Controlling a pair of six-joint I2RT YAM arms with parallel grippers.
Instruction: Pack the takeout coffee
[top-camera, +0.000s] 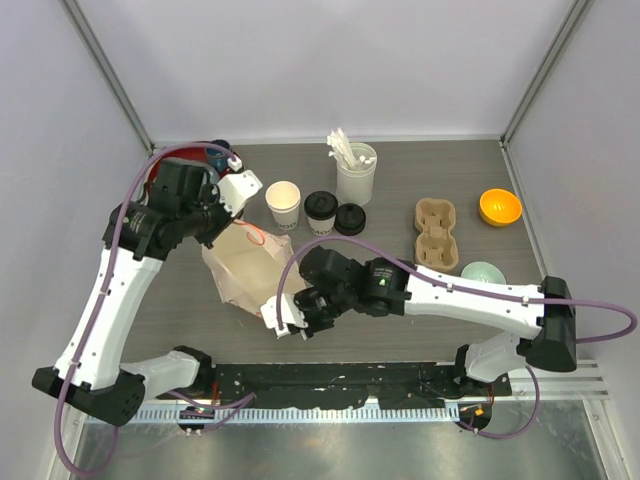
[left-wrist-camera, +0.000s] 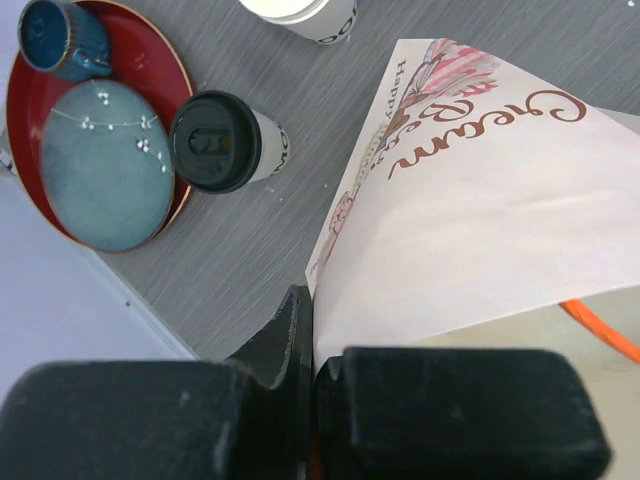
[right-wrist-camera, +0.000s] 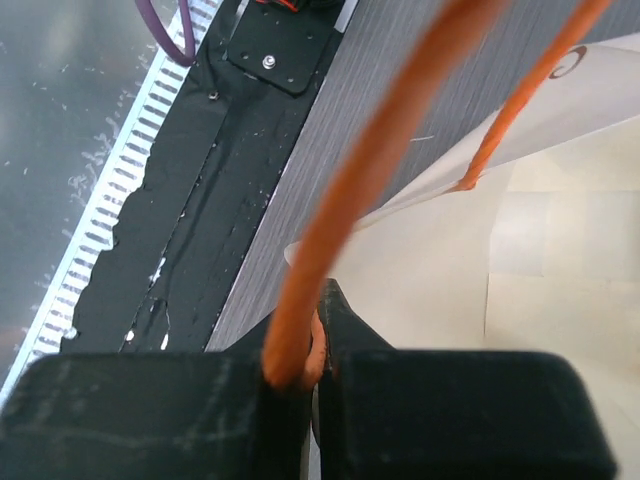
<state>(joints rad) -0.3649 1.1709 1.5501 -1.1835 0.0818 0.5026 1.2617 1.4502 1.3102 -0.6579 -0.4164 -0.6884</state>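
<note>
1. The left tool (left-wrist-camera: 312, 335) is clamped shut on the upper edge of the paper bag (left-wrist-camera: 480, 230).
2. The right tool (right-wrist-camera: 315, 330) pinches the bag's orange handle (right-wrist-camera: 385, 170) at the near side of the mouth.
3. An open white cup (top-camera: 283, 204) stands on the desk (top-camera: 180, 300) just right of the left tool.
4. A lidded cup (top-camera: 320, 211) stands beside the open cup, farther from that tool, with a black lid (top-camera: 350, 218) touching it.
5. All three sit outside the bag, beyond the right tool.

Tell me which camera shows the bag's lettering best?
Left wrist: lettering on the paper bag is clearly readable. Top view shows most of the bag, print too small; right wrist only its inside and orange handle.
</note>
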